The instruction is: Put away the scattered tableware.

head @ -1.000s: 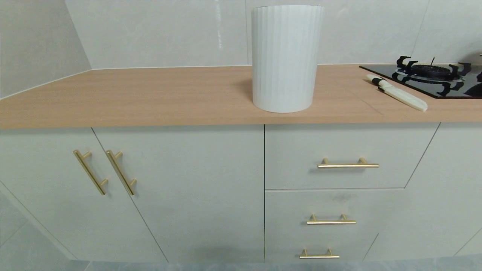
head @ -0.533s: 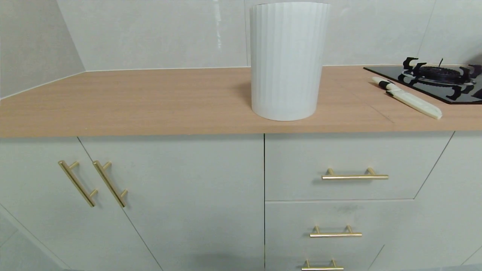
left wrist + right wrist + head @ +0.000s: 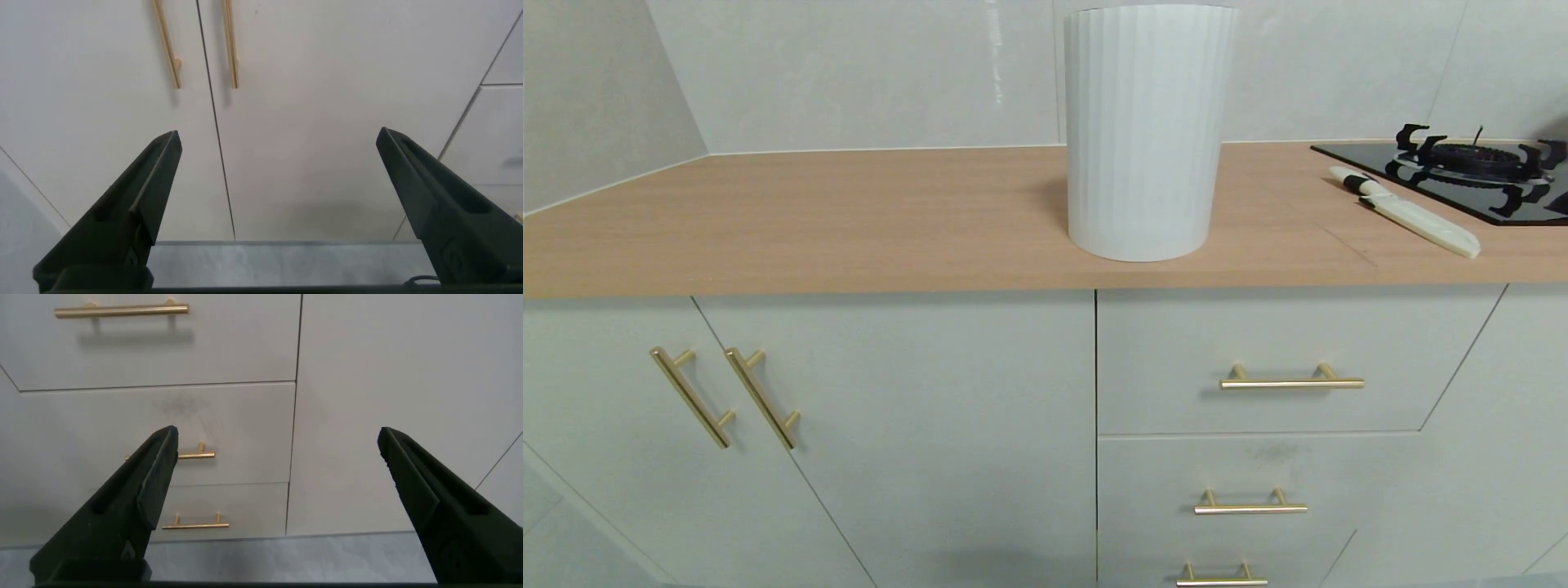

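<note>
A white knife with a black band on its handle (image 3: 1405, 211) lies on the wooden counter (image 3: 849, 220) at the right, just in front of the stove. A tall white ribbed container (image 3: 1145, 131) stands upright on the counter near its front edge, left of the knife. My left gripper (image 3: 278, 143) hangs open low down, facing the two cabinet doors with nothing between its fingers. My right gripper (image 3: 278, 441) is open too, facing the drawer fronts, and holds nothing.
A black gas stove (image 3: 1470, 167) sits at the counter's far right. Below are two doors with gold handles (image 3: 723, 396) and a stack of three drawers, top handle (image 3: 1290, 380). Tiled walls close the back and the left corner.
The whole head view shifted between 1.0 s and 0.5 s ago: the counter now sits lower and nearer in the picture. Since then nothing has moved.
</note>
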`<state>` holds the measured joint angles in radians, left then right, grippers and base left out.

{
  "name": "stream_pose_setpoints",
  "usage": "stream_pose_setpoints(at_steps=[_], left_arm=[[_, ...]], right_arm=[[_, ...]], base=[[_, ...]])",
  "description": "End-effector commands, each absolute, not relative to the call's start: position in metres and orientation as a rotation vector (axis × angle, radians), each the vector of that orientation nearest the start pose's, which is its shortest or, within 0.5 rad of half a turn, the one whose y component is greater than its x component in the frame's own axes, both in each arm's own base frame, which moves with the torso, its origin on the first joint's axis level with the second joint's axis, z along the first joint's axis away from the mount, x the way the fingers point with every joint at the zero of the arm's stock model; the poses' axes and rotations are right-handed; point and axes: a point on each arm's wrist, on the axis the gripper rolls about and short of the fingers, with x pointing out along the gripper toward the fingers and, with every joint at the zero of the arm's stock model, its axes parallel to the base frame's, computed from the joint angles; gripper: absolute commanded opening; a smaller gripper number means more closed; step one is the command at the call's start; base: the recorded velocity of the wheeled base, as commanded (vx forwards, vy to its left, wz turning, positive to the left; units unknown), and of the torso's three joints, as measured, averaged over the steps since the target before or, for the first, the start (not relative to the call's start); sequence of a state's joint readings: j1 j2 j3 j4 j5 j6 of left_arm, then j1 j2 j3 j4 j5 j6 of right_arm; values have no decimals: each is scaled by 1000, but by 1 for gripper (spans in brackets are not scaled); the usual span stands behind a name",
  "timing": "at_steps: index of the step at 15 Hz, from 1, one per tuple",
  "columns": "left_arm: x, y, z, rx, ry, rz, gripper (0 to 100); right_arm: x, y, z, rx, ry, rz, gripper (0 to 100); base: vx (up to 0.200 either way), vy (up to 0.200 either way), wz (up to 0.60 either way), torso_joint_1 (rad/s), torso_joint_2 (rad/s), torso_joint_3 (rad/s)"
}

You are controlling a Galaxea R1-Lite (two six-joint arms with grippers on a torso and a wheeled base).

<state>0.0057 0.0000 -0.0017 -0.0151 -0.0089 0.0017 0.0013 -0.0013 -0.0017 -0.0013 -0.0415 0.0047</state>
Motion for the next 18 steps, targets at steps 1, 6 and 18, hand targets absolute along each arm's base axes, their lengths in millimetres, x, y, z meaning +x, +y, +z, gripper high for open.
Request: stream_pose_setpoints(at_steps=[1, 6, 18], left_arm=[[-23, 0, 77, 2, -17, -2, 100], [-23, 0, 77, 2, -17, -3, 100], [-23, 0, 77, 2, -17, -3, 100]], right_arm=[[-23, -1, 76, 5, -3, -40, 100], [-23, -1, 76, 5, -3, -40, 100], [-23, -1, 76, 6, -3, -40, 100]], base=[[0, 0, 0, 0, 0, 0], [0, 0, 0, 6, -114, -148], [0, 0, 0, 119, -463, -341]])
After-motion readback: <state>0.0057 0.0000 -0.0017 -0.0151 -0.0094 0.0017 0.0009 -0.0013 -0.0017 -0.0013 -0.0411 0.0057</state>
